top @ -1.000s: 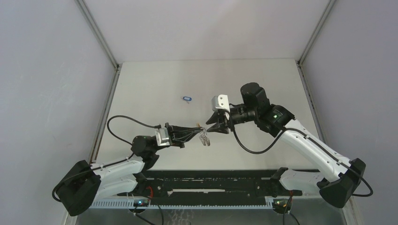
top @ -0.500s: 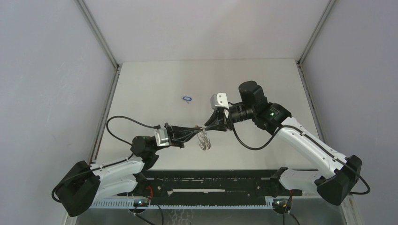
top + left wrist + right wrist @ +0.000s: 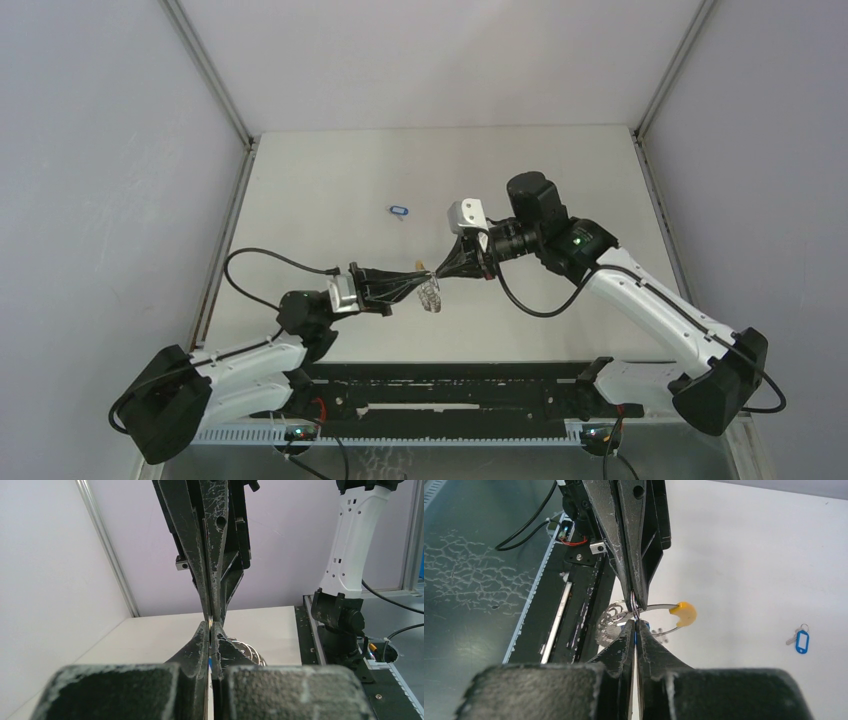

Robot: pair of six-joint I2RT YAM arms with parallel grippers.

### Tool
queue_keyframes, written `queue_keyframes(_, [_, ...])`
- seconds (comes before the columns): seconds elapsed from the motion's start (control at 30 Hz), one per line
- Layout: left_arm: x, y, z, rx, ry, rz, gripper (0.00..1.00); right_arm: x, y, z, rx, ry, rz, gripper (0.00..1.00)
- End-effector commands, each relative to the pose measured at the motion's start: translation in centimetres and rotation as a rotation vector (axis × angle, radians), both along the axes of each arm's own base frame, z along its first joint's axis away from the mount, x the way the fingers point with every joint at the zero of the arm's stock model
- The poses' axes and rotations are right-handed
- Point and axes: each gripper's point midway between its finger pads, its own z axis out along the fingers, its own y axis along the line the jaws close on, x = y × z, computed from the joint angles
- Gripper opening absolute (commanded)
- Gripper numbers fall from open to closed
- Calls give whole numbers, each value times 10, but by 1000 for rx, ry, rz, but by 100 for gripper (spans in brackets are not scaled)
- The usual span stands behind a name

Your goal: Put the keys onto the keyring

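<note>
Left claw (image 3: 421, 281) is shut on the keyring (image 3: 432, 297), held above the bench (image 3: 330, 180). Right claw (image 3: 441, 274) is closed tip to tip against it; its hold cannot be told. One blue-tagged key (image 3: 399, 211) is seen lying well apart.

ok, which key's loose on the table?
The blue-tagged key alone on the table; the other key is only a blue sliver beside the keyring.
</note>
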Motion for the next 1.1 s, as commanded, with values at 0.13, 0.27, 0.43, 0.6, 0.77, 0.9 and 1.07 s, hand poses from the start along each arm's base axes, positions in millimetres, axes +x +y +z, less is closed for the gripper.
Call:
queue_keyframes(0.13, [-9,9,28,-78,-74,-3,0,-2,1,2,10,2,30,0])
queue_keyframes(0.27, [-10,10,29,-81,-80,-4,0,0,1,-2,-5,8,18,0])
queue_keyframes(0.43, [-12,12,33,-93,-90,-4,0,6,0,-9,-33,10,-17,0])
queue_keyframes(0.6, [-15,14,37,-104,-100,-9,0,9,4,-12,-50,-1,-39,0])
queue_keyframes(0.77, [-15,14,36,-104,-98,-9,0,8,2,-10,-51,-17,-45,0])
queue_keyframes(0.9, [-14,15,33,-101,-91,-1,0,4,-9,0,-36,-49,-55,13])
queue_keyframes(1.07, [-13,13,32,-96,-85,-7,0,-7,-7,19,31,-70,-16,23])
